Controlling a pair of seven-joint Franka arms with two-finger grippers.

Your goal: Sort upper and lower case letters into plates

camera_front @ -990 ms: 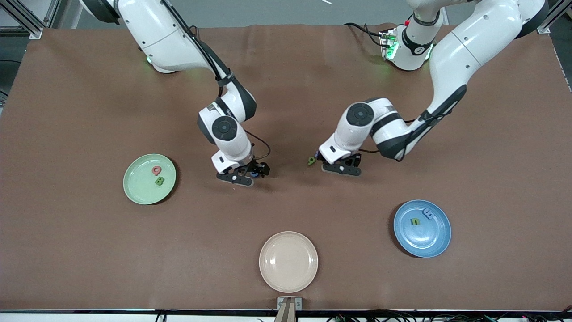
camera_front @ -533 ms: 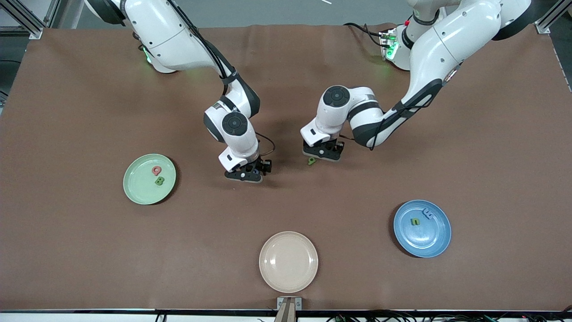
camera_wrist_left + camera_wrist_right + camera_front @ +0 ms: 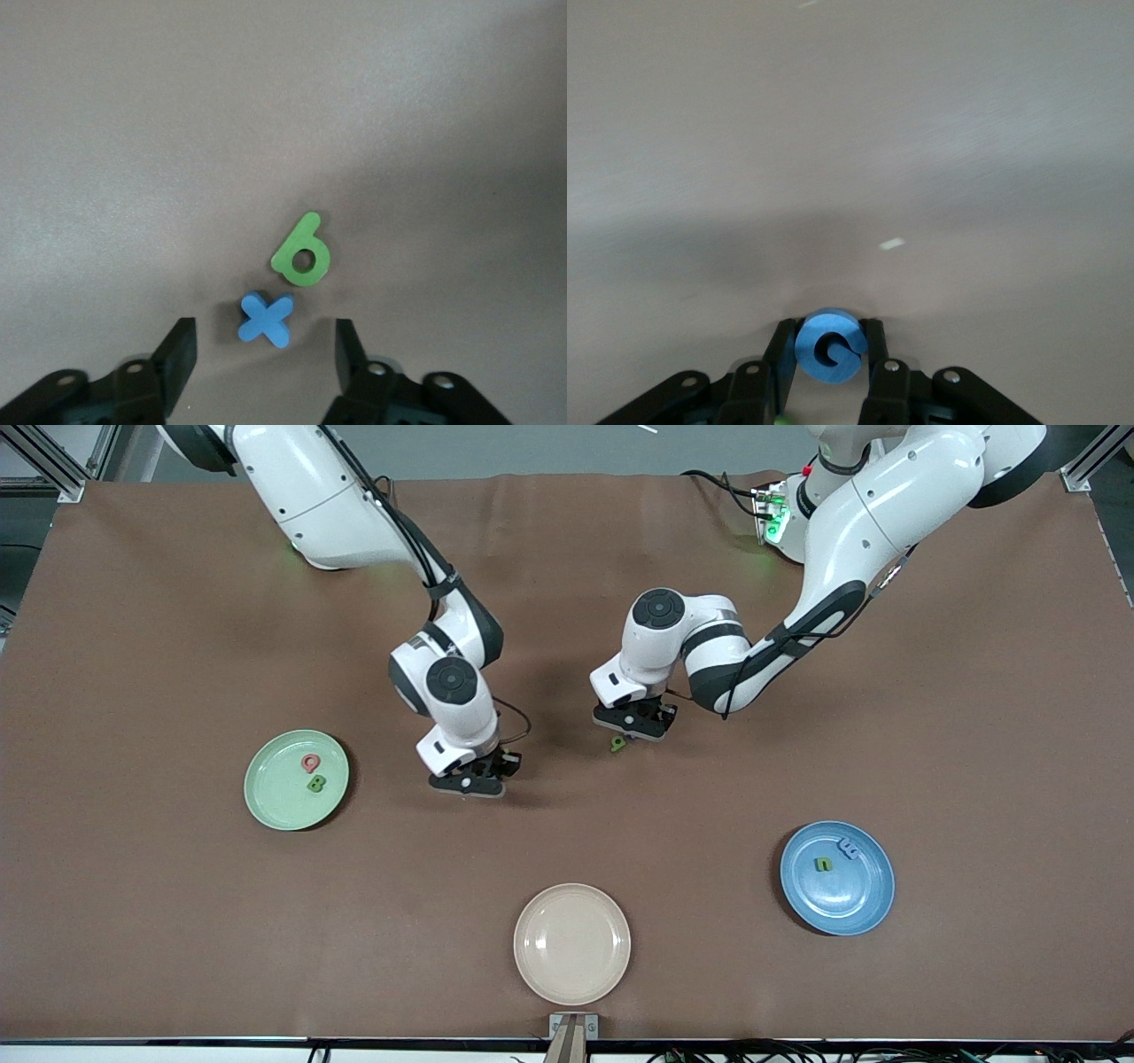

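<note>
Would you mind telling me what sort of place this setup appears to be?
Most likely a robotics lab test bench. Two white arms stand at a table under a brown mat, metal framing runs along its edge, and small toy letters sit in a green plate and a blue plate.

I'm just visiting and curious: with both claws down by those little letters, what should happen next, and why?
Probably the right claw should lift: its fingers already clamp the blue G, a capital, so it likely belongs in the mint green plate with the Q and B. The left claw stands open around the blue x.
</note>
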